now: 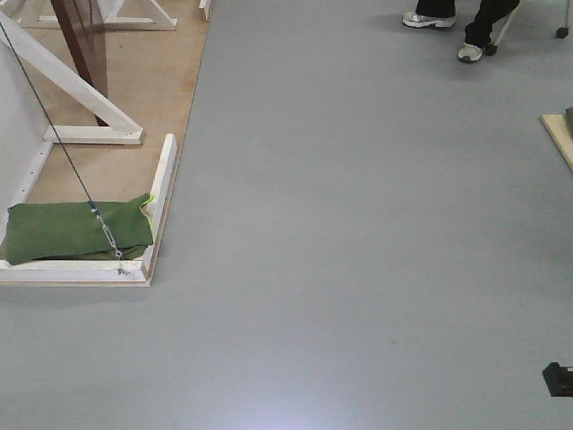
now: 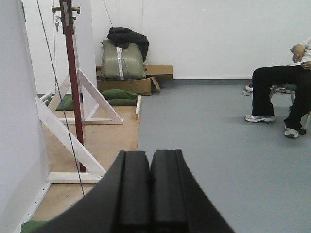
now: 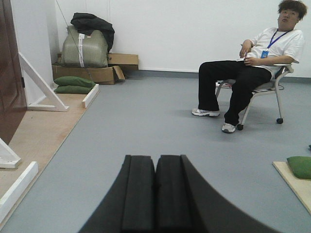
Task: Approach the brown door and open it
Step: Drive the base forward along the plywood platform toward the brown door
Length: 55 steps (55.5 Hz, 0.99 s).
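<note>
The brown door (image 3: pixel 9 82) stands at the far left of the right wrist view, seen almost edge-on. In the left wrist view its dark red-brown edge (image 2: pixel 72 82) shows, between white frame braces. Its lower part (image 1: pixel 79 45) shows at the top left of the front view. My left gripper (image 2: pixel 149 180) is shut and empty, held over the grey floor. My right gripper (image 3: pixel 155 184) is shut and empty too, well to the right of the door. A door handle shows on both sides of the door's edge, near the top of the left wrist view.
White wooden braces (image 1: pixel 76 90) and a base frame (image 1: pixel 161 193) stand on a plywood platform at left, with a green sandbag (image 1: pixel 76 231) and a steel cable (image 1: pixel 63 152). A person (image 3: pixel 248 68) sits on a chair at the far right. Boxes and bags (image 3: pixel 87 53) stand by the back wall.
</note>
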Tool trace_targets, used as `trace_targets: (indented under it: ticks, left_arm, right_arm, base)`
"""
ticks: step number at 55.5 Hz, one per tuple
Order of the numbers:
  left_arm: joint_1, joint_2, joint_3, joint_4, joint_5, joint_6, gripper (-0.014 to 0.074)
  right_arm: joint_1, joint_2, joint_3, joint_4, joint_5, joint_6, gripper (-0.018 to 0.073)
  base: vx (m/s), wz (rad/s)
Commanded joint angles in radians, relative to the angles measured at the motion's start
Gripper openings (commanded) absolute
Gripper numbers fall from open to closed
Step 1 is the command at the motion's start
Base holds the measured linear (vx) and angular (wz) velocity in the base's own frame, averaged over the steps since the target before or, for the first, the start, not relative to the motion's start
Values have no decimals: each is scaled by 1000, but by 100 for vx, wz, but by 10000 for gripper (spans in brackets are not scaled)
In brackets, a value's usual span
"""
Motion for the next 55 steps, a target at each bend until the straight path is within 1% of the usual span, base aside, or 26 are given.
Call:
trace_targets:
  ticks: [1, 55]
  left_arm:
    - [-1, -15, -18, -4, -74, -6, -3]
    - [-1, -15, -18, -4, -74, -6, -3]
  right_arm:
    - [-1, -11, 6, -4, -81, -6, 0]
    - [-1, -11, 6, -4, -81, -6, 0]
  base:
    - [0, 0]
    - [0, 0]
